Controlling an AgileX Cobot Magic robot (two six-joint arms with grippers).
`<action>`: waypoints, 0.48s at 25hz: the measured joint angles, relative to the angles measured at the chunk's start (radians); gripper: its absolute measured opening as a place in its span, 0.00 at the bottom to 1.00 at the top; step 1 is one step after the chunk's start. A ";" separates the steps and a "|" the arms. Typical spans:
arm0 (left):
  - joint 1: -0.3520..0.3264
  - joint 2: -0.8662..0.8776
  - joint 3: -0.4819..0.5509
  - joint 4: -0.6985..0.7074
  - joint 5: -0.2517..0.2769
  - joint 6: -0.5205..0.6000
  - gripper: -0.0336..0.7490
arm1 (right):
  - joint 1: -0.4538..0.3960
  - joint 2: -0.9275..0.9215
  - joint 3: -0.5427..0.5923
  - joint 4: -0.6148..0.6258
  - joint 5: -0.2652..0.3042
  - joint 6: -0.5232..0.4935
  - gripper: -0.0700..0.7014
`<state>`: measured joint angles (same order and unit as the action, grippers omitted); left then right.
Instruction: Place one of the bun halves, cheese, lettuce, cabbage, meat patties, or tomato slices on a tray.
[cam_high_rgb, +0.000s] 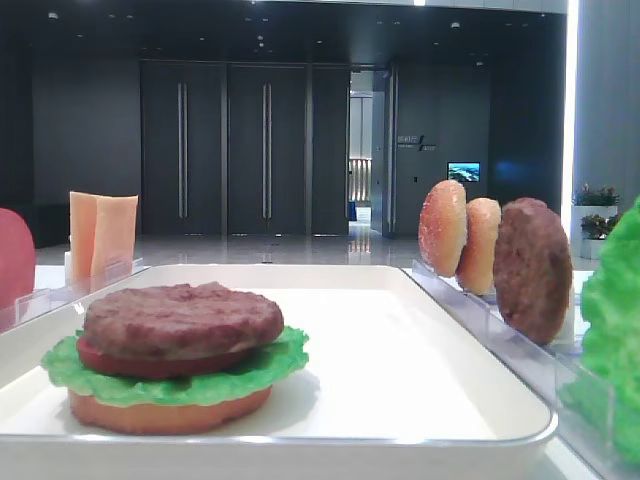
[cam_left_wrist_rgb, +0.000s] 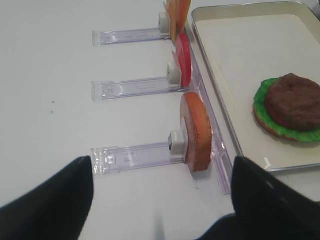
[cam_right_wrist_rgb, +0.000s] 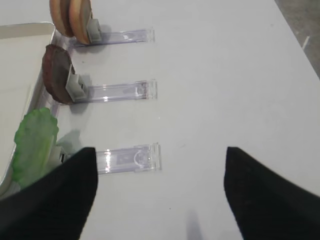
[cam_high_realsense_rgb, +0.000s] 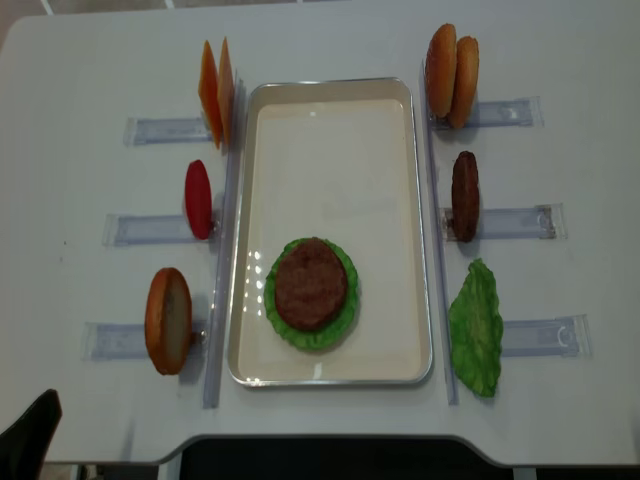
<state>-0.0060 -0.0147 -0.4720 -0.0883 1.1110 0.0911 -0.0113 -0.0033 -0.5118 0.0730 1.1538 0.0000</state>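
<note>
While both arms hang back near the table's front edge, the large white rectangular tray (cam_high_realsense_rgb: 330, 100) already carries a stack near its front end: a tan bun half at the bottom, a ruffled green lettuce leaf (cam_high_realsense_rgb: 283, 318), a red slice peeking out under a rough dark-brown meat patty (cam_high_realsense_rgb: 311, 283) on top. Every spare ingredient stands on edge in clear plastic slotted racks (cam_high_realsense_rgb: 510, 222) flanking the tray, probably so that a gripper can close on each disc from above.

On the right side wait two speckled bun halves (cam_high_realsense_rgb: 451, 67), a second brown patty (cam_high_realsense_rgb: 465, 196) and another green lettuce leaf (cam_high_realsense_rgb: 477, 328). On the left stand pale-orange square cheese slices (cam_high_realsense_rgb: 216, 86), a flat red tomato slice (cam_high_realsense_rgb: 198, 199) and a plain tan bun half (cam_high_realsense_rgb: 168, 320).

Seen from its wrist camera, the right gripper (cam_right_wrist_rgb: 160, 192) has its dark jaws spread wide with nothing between them, looking toward the lettuce rack. The left gripper (cam_left_wrist_rgb: 162, 197) likewise appears spread and empty, facing the plain bun, though only the finger edges show.
</note>
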 joint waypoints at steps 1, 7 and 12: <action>0.000 0.000 0.000 0.000 0.000 0.000 0.89 | 0.000 -0.001 0.004 0.000 -0.006 0.000 0.74; 0.000 0.000 0.000 0.000 0.000 0.000 0.89 | 0.000 -0.005 0.006 0.001 -0.016 -0.032 0.74; 0.000 0.000 0.000 0.000 0.000 0.000 0.89 | 0.000 -0.005 0.006 0.001 -0.016 -0.075 0.74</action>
<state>-0.0060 -0.0147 -0.4720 -0.0883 1.1110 0.0911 -0.0113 -0.0080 -0.5062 0.0739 1.1376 -0.0748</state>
